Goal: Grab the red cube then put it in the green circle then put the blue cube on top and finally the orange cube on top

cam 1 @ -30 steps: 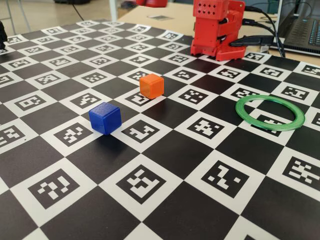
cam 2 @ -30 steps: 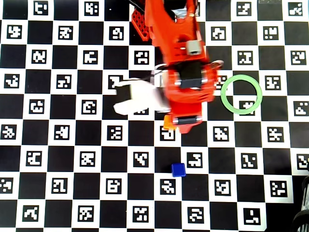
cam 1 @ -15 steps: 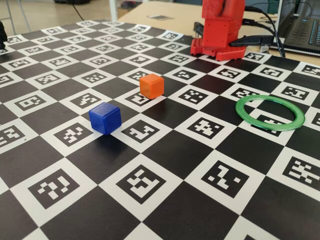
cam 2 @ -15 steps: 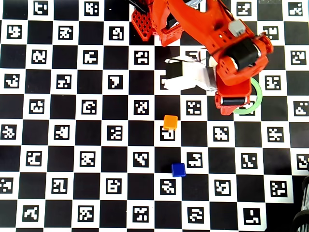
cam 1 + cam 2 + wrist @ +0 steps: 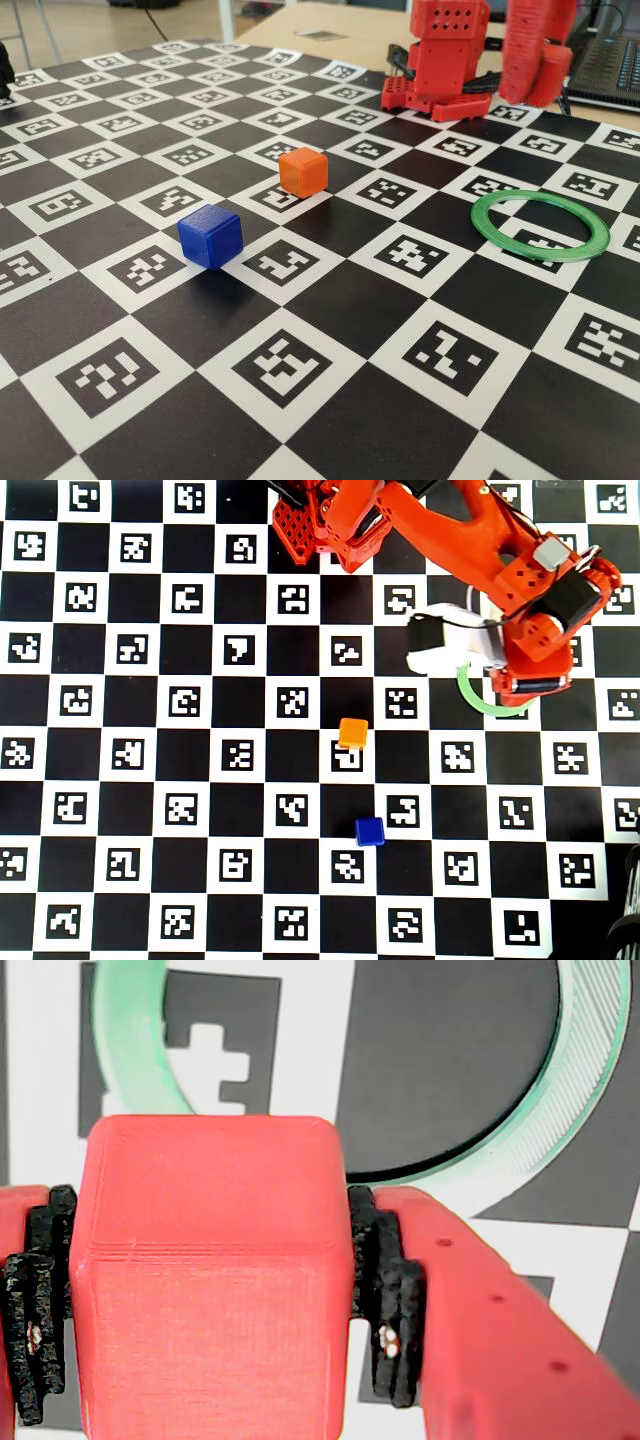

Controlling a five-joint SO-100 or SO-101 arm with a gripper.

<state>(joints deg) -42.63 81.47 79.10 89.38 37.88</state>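
The black pads (image 5: 385, 1290) are pressing on both sides of the red cube (image 5: 210, 1270), so the gripper (image 5: 205, 1290) is clamped on it and holding it clear of the board. In the wrist view the cube is hanging right over the ring (image 5: 585, 1110), with the ring's open middle showing just past the cube's far edge and the green band curving off to either side.

What is changing is the arm's place. A second ago it was stretching over the middle of the board, covering the orange cube (image 5: 352, 732) in the overhead view; half a second ago it was already swinging across to the ring's near edge; now the arm (image 5: 530, 610) is sitting over the ring (image 5: 478, 702), hiding all but a short arc of it. In the fixed view the arm's lower part (image 5: 535, 55) is coming into sight behind the ring (image 5: 540, 226), while the ring itself lies empty on the board (image 5: 330, 300).

For the task, this means the carry is nearly over and the first placement is at hand: the next move is probably lowering the red cube into the ring's middle and letting go. The orange cube and the blue cube (image 5: 370, 830) are not moving at all, both resting well apart from the ring on its left in the overhead view, the blue one farther off, waiting to be stacked.
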